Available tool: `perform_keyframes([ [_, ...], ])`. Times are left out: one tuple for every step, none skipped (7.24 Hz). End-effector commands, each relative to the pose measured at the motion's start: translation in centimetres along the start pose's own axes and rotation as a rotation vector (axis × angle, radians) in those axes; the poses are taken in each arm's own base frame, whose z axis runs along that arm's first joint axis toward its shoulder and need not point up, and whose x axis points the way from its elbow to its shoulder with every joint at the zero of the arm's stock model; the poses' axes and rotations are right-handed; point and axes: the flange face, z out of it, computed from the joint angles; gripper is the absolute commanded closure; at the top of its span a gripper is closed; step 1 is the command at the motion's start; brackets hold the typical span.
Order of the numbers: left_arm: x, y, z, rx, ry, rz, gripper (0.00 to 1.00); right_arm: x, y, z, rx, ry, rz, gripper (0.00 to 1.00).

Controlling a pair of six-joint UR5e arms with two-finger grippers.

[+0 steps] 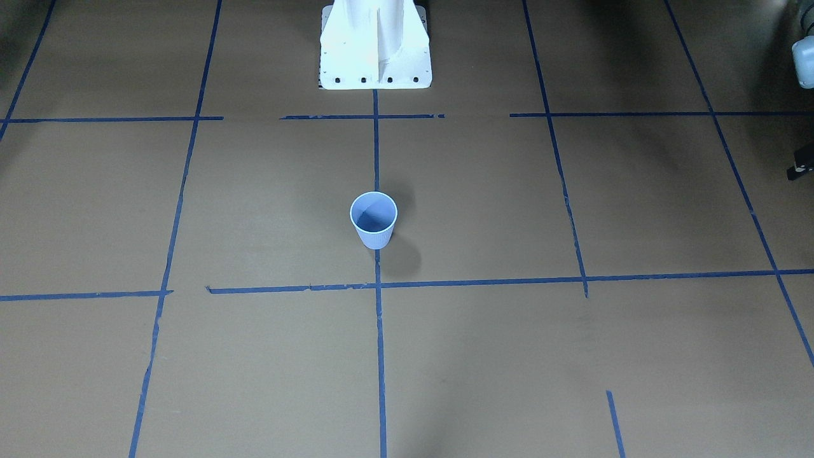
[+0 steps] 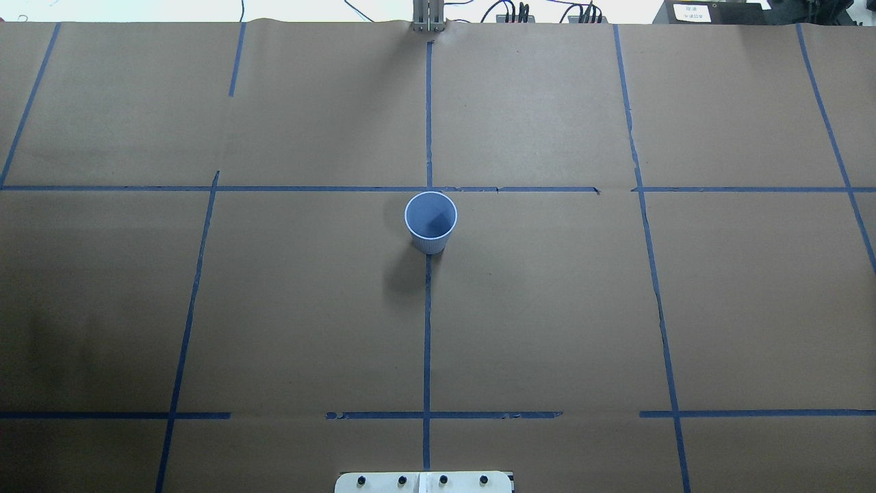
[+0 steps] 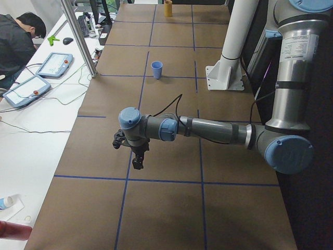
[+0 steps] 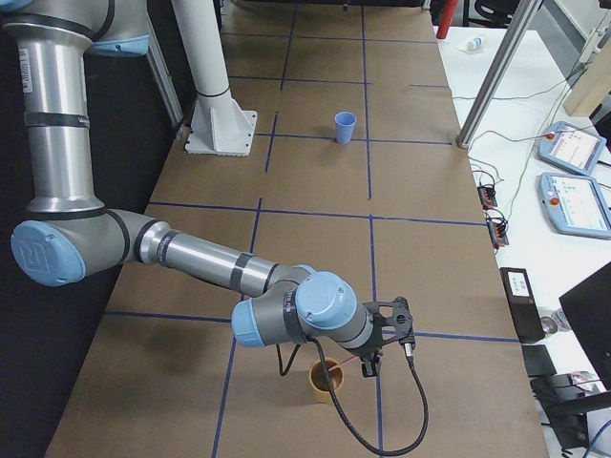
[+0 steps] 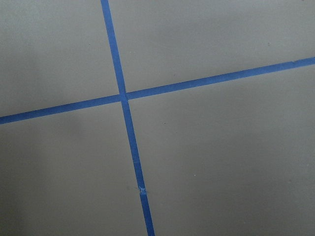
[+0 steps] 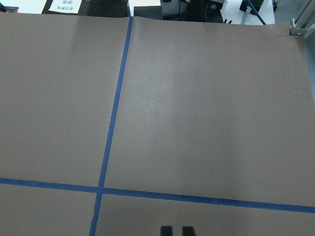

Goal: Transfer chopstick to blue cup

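Observation:
The blue cup (image 1: 373,219) (image 2: 430,219) stands upright and empty at the table's middle, small in the side views (image 3: 156,69) (image 4: 345,126). The pinkish chopstick (image 4: 346,364) rests in an orange cup (image 4: 318,384) at the table's right end. Its outer end reaches the fingers of my right gripper (image 4: 370,365). In the right wrist view that gripper (image 6: 177,230) shows two black fingertips a narrow gap apart, shut on the chopstick. My left gripper (image 3: 137,161) hangs over the left end, far from both cups. I cannot tell whether it is open or shut.
The white robot base (image 1: 375,51) stands behind the blue cup. The orange cup (image 3: 168,8) sits at the far end in the left side view. A person (image 3: 15,41), teach pendants (image 3: 57,63) (image 4: 573,148) and a metal post (image 3: 78,36) are beside the table.

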Motion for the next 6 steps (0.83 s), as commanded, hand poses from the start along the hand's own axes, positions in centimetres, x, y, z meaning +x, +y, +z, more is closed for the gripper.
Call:
perform_keyframes([
  [0.0, 0.0, 0.0, -0.001, 0.000, 0.000, 0.00, -0.9, -0.8, -2.5, -0.046, -0.011, -0.015, 1.00],
  [-0.1, 0.1, 0.1, -0.002, 0.000, -0.001, 0.00, -2.7, -1.9, -5.1, -0.107, 0.000, -0.022, 1.00],
  [-0.1, 0.0, 0.1, -0.002, 0.000, -0.001, 0.00, -4.7, -4.1, -7.6, -0.153, 0.022, -0.036, 1.00],
  [-0.1, 0.0, 0.1, -0.003, 0.000, -0.004, 0.00, -7.0, -5.2, -9.0, -0.198, 0.026, -0.026, 1.00],
  [-0.3, 0.4, 0.3, -0.008, 0.000, -0.009, 0.00, -9.5, -6.7, -8.9, -0.217, 0.044, -0.044, 1.00],
  [-0.1, 1.2, 0.1, -0.005, -0.002, -0.015, 0.00, -12.4, -7.5, -6.0, -0.261, 0.024, -0.049, 1.00],
])
